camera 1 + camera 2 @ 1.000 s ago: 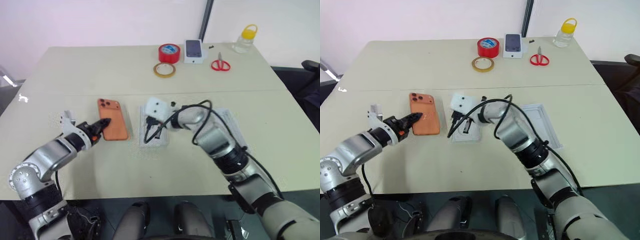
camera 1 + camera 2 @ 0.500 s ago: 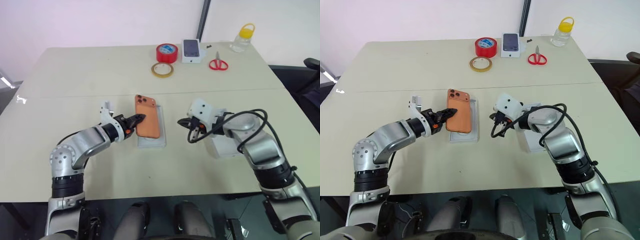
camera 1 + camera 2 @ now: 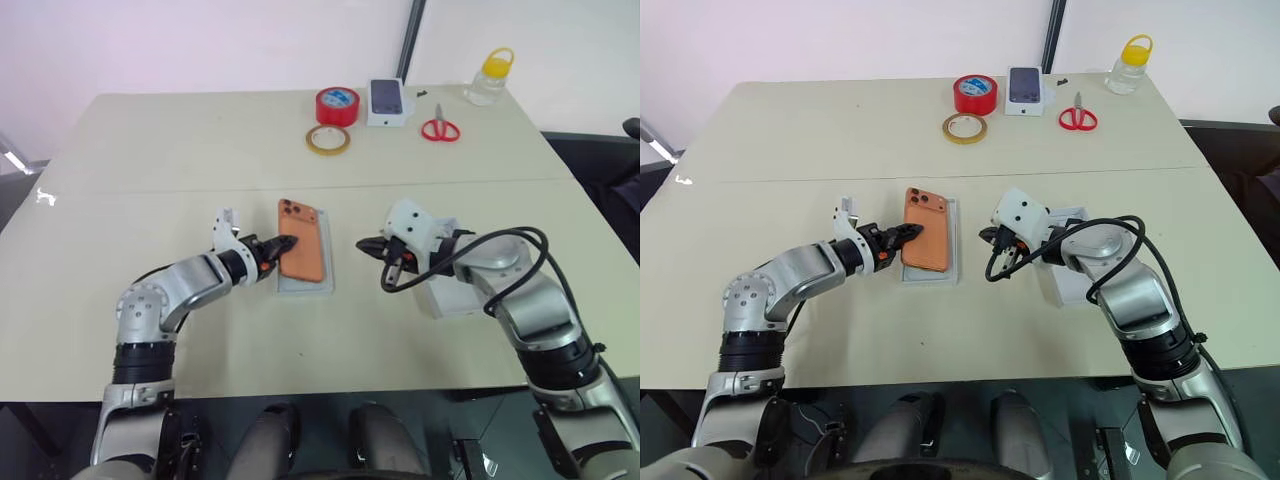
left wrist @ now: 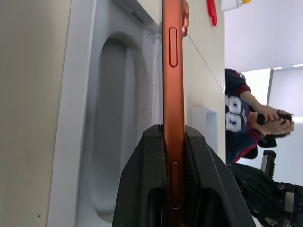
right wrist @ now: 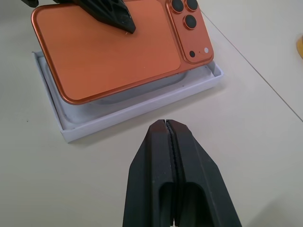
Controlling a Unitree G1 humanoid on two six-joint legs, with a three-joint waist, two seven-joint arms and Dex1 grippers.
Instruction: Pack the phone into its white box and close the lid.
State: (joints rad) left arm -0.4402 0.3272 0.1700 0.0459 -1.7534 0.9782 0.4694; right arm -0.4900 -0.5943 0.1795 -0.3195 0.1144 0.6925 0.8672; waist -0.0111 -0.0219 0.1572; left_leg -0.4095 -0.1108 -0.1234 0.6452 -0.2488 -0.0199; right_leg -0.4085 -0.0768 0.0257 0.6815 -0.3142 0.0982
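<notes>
Over the white box: slim orange phone, lenses up.

- My left gripper pinches the phone by its edge, holding it over the white box, lenses toward twelve o'clock.
- My right gripper, fingers pressed together, sits at three o'clock of the phone, apart from it.
- The lid lies under my right forearm.
- Red tape roll, scissors and bottle line the table's twelve o'clock edge.

Head stereo pair overlooking table, wrist cameras close on phone
</notes>
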